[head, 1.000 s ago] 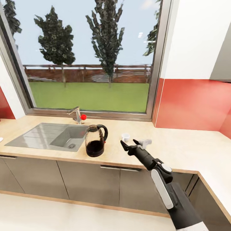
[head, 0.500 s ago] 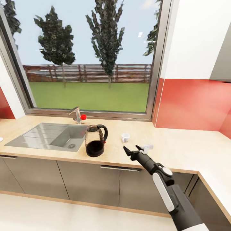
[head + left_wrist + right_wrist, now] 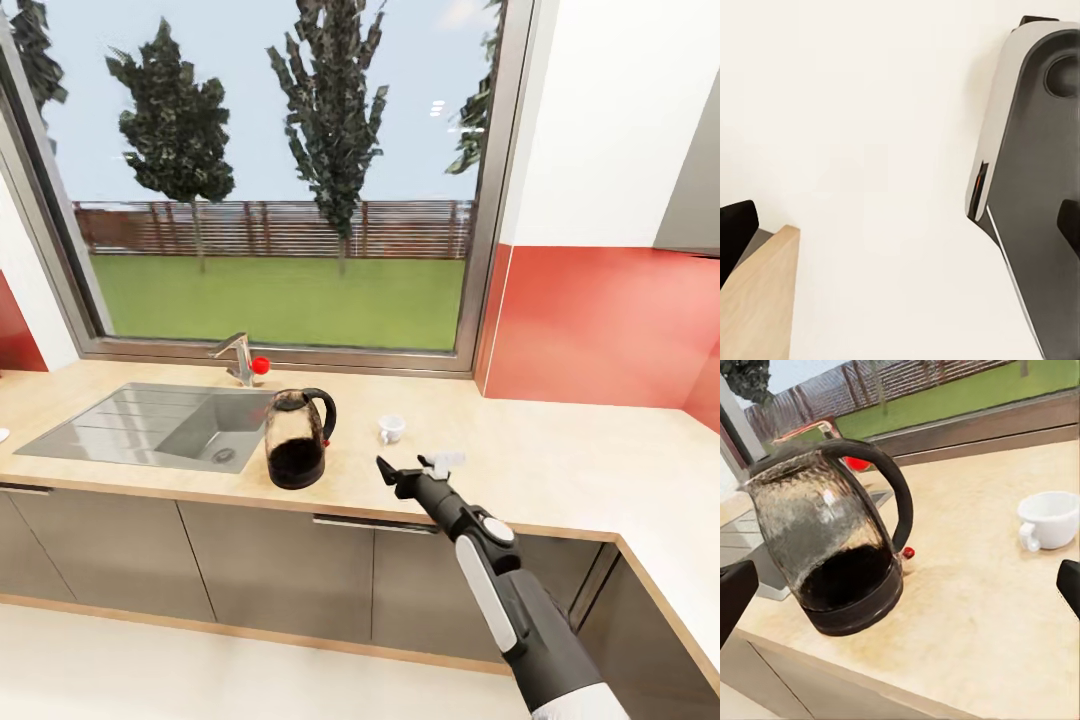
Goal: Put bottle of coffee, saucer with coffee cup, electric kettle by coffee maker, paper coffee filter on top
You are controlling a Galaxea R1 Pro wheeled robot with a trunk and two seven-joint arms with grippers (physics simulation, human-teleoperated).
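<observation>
The electric kettle (image 3: 298, 440), dark glass with a black loop handle, stands on the countertop (image 3: 560, 470) just right of the sink. In the right wrist view the kettle (image 3: 832, 555) looms close, and the white coffee cup (image 3: 1050, 519) sits beyond it. From the head view, the coffee cup (image 3: 391, 429) is upright, right of the kettle. My right gripper (image 3: 408, 463) hovers open over the counter's front, just short of the cup, holding nothing. My left gripper (image 3: 900, 232) is open over pale floor. The coffee maker, bottle of coffee, paper coffee filter and kitchen shelf are out of view; the saucer's edge just shows at the left edge of the head view.
A steel sink (image 3: 150, 420) with a faucet (image 3: 238, 358) lies left of the kettle under a big window. A red backsplash (image 3: 600, 320) rises at the right, where the counter turns a corner. Grey cabinet fronts (image 3: 280, 570) run below.
My right gripper has drawn back a little from the cup toward the counter's front edge, and the forearm has swung slightly left. Kettle and cup stay put.
</observation>
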